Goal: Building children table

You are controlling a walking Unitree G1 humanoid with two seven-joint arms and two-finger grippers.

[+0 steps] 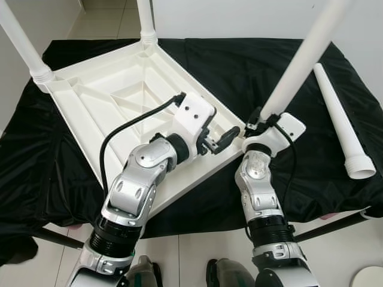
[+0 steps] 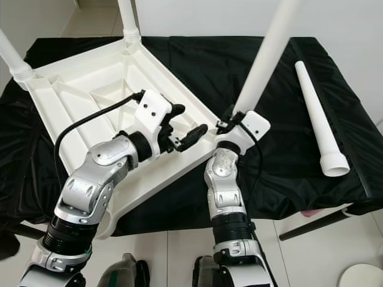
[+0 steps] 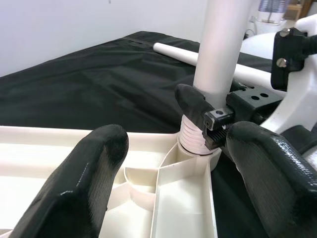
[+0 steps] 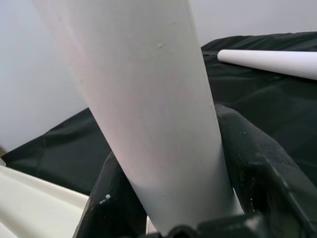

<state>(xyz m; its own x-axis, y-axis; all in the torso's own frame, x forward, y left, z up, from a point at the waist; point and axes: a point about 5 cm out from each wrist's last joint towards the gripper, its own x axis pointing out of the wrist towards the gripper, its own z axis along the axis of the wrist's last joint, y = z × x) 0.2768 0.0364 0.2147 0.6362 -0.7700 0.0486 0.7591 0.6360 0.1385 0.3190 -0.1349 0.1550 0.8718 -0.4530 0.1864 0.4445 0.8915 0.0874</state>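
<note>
The white plastic tabletop (image 1: 108,89) lies upside down on a black cloth. Two white legs (image 1: 21,42) (image 1: 145,21) stand in its far corners. A third leg (image 1: 305,54) stands tilted at the near right corner, its threaded base (image 3: 194,136) sitting in the corner socket. My right gripper (image 1: 261,119) is shut on this leg just above the base, one finger on each side of it (image 4: 247,163). My left gripper (image 2: 188,119) hovers open over the tabletop's ribs, pointing at that same corner. A fourth leg (image 1: 338,119) lies loose on the cloth to the right.
The black cloth (image 1: 239,66) covers the whole work table and hangs over its near edge. White walls stand close behind and to the left. Tiled floor lies below, with a round white object (image 1: 368,278) at the bottom right and a dark bar (image 1: 335,226) under the table edge.
</note>
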